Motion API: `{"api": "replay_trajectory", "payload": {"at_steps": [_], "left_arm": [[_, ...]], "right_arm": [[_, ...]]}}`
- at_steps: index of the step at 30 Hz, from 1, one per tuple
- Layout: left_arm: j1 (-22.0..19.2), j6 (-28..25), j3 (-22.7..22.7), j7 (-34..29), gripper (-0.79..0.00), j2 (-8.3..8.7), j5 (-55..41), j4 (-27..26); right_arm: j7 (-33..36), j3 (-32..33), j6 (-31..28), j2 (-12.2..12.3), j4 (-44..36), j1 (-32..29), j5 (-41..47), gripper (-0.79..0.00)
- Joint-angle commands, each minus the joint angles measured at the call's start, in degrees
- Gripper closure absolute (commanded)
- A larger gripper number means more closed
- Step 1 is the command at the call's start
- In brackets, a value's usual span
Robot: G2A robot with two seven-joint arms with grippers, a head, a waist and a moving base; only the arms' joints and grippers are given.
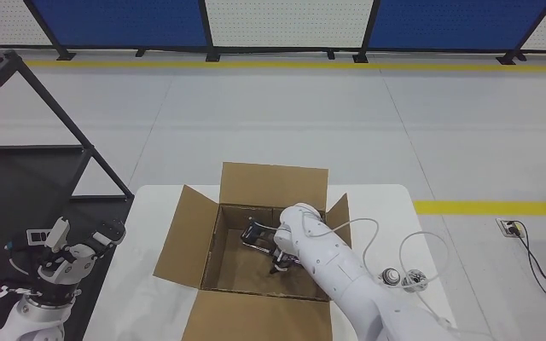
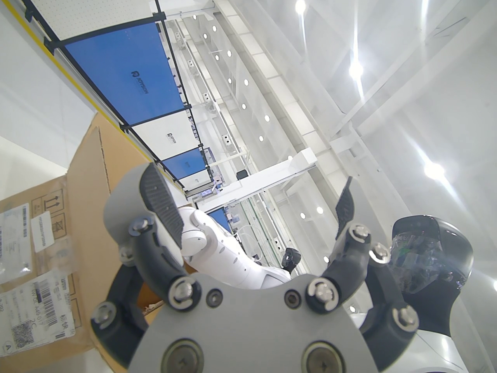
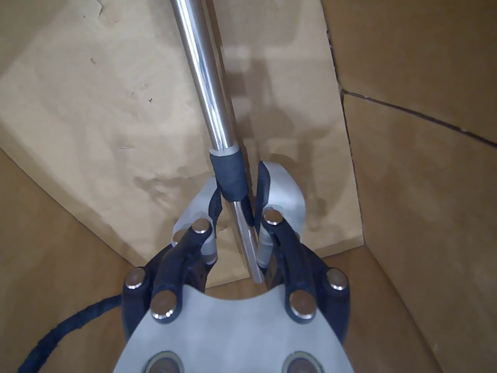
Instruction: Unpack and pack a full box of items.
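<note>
Right gripper (image 3: 237,190) is down inside the box (image 3: 407,40), fingers (image 3: 277,180) closing on a chrome rod (image 3: 202,63). The jaws sit at the black wrap (image 3: 230,174), just where the polished tube ends; a thinner bare end runs back between the jaws toward the wrist. The rod leans away from the gripper over the brown paper (image 3: 97,98) lining the box floor. Its far end is cut off, so its length is unknown. Handling, judged: stiff metal, no flex, probably moderate weight, and the polished tube looks slippery. The wrap is the sensible hold, since the pads should bite there. The hold is near one end, though, so the long free part may lever, swing or rotate in the pinch on lifting. In the way: box walls close on both sides, with raised flaps (image 1: 273,181) above. A tilted rod could catch a wall or flap, so a steep draw looks safest. The paper is loose and creased and could drag along. A black cable (image 3: 58,335) trails beside the wrist. Left gripper (image 2: 252,192) is spread wide with nothing in it, pointing up at the ceiling, outside the box by the left side of the table (image 1: 384,200); no obstruction.
</note>
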Motion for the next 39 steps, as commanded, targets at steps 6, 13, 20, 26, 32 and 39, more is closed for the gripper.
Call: {"api": "replay_trajectory", "payload": {"at_steps": [6,13,20,26,32,39], "left_arm": [[0.0,0.0,0.0,0.0,-0.785,0.00,0.0,0.0],[0.0,0.0,0.0,0.0,-0.785,0.00,0.0,0.0],[0.0,0.0,0.0,0.0,-0.785,0.00,0.0,0.0],[0.0,0.0,0.0,0.0,-0.785,0.00,0.0,0.0],[0.0,0.0,0.0,0.0,-0.785,0.00,0.0,0.0],[0.0,0.0,0.0,0.0,-0.785,0.00,0.0,0.0]], "right_arm": [[0.3,0.6,-1.5,0.1,-0.3,0.8,-0.5,0.000],[0.0,1.4,-7.3,0.8,-1.1,1.2,-0.4,0.000],[-1.2,2.3,-14.3,2.1,-1.7,1.9,-0.7,0.000],[-1.9,3.2,-16.7,3.7,-4.2,2.8,-1.2,0.000],[0.0,4.6,-16.1,6.1,-10.2,3.0,-1.7,0.000],[2.1,9.0,-14.1,12.1,-24.0,0.4,-3.2,0.000]]}}
